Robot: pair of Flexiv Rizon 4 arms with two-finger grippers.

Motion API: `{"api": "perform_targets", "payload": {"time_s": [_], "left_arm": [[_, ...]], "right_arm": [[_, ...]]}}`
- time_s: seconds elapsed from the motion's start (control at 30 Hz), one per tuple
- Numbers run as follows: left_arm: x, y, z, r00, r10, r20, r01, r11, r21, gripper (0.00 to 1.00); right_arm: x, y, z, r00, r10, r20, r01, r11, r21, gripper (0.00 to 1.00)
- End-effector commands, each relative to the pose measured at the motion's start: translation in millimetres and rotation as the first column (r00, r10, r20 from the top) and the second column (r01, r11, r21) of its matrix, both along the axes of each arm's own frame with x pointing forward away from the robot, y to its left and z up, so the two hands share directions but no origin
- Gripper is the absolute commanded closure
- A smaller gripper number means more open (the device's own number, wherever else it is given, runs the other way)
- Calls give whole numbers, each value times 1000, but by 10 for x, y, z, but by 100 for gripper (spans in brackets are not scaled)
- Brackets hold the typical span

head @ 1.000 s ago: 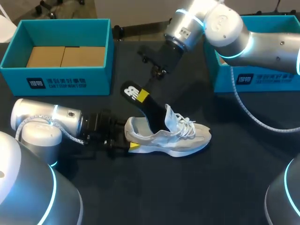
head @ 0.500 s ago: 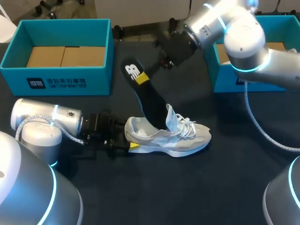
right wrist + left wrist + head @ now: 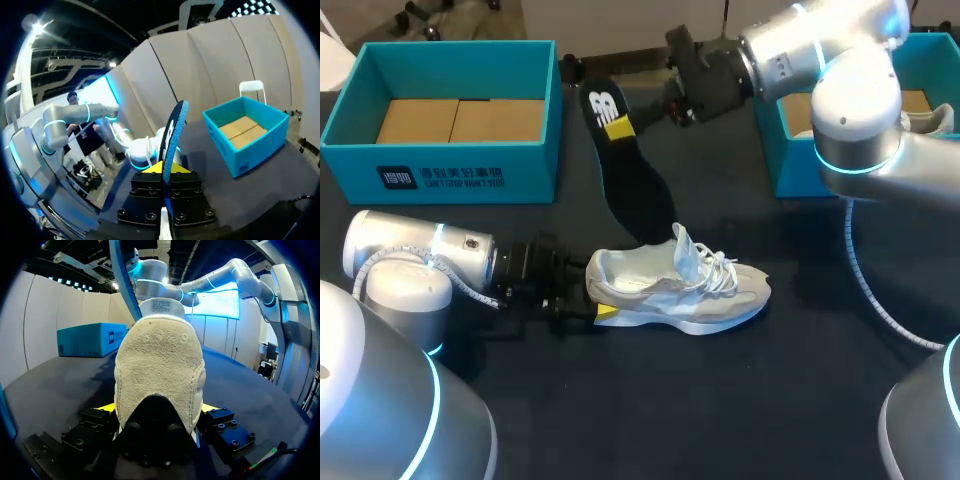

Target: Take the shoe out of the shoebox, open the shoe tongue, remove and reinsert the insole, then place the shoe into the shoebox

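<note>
A pale grey-white shoe (image 3: 680, 288) lies on its sole on the black table, toe to the right, tongue pulled up. My left gripper (image 3: 594, 302) is shut on its heel; in the left wrist view the suede heel (image 3: 160, 365) fills the space between the yellow-tipped fingers (image 3: 105, 408). The black insole (image 3: 625, 180) hangs tilted above the table behind the shoe, its lower tip just clear of the shoe's opening. My right gripper (image 3: 618, 126) is shut on its upper end beside the white logo. The right wrist view shows the insole (image 3: 173, 132) edge-on, rising out of that gripper (image 3: 163, 170).
An open blue shoebox (image 3: 440, 172) with a cardboard insert stands at the back left, also seen as the blue box (image 3: 247, 131) ahead of the right gripper. A second blue box (image 3: 820, 172) stands at the back right under my right arm.
My right gripper has lifted the insole up and back out of the shoe, swinging its top toward the rear. The shoe and left gripper have not moved.
</note>
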State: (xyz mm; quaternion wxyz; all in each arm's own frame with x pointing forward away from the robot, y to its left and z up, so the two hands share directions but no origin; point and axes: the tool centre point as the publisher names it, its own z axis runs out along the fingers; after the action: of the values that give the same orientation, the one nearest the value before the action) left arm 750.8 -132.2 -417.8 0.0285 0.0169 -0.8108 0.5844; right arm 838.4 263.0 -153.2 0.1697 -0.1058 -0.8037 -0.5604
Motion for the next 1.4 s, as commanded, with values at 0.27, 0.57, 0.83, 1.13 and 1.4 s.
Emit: {"api": "perform_targets", "payload": {"time_s": [0.27,0.57,0.83,1.13,1.4], "left_arm": [[-3,-9,-7,1000,1,-1,-1,1000,2,100],[-3,-9,-7,1000,1,-1,-1,1000,2,100],[-3,-9,-7,1000,1,-1,-1,1000,2,100],[-3,-9,-7,1000,1,-1,-1,1000,2,100],[-3,-9,-7,1000,1,-1,-1,1000,2,100]], "right_arm": [[74,-37,497,998,-48,40,48,999,5,100],[110,-67,817,998,-49,32,48,999,24,100],[131,-117,919,997,-67,47,65,997,50,100],[131,-117,919,997,-67,47,65,997,50,100],[131,-117,919,997,-67,47,65,997,50,100]]}}
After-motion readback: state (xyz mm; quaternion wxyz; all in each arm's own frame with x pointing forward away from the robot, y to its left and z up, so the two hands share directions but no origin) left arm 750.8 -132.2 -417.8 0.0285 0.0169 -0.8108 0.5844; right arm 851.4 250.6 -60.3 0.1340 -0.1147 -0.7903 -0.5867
